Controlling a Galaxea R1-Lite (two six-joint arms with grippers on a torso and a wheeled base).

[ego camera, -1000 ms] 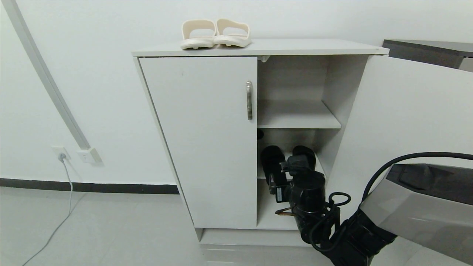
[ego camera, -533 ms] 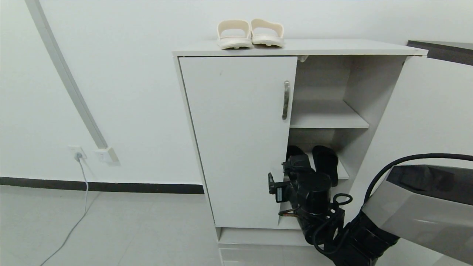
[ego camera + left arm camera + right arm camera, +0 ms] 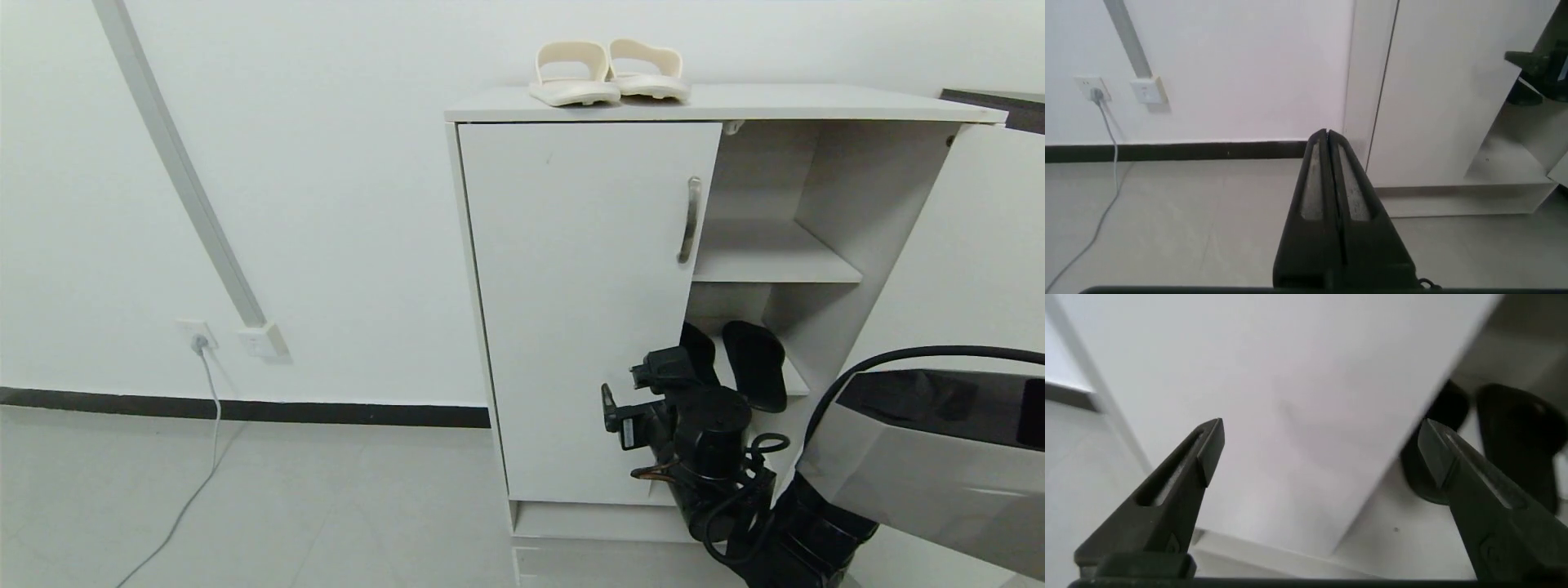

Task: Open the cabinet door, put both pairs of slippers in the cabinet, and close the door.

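Our right gripper (image 3: 1321, 431) hangs wide open by the cabinet (image 3: 816, 102) door (image 3: 588, 310); reaching for the cream slippers (image 3: 608, 73) on top, we could clip the handle (image 3: 692, 220). Left gripper (image 3: 1327, 143) is pinched shut.

Cabinet (image 3: 588, 327): smooth matt white board; its handle (image 3: 690, 219) brushed metal. Cream slippers (image 3: 608, 82) on top look smooth, rubbery; floor (image 3: 326, 506) tiles faintly glossy.

Shut left door (image 3: 588, 310) bars left half, right door (image 3: 971, 261) swung wide, black slippers (image 3: 755, 363) crowd bay below shelf (image 3: 767, 253)
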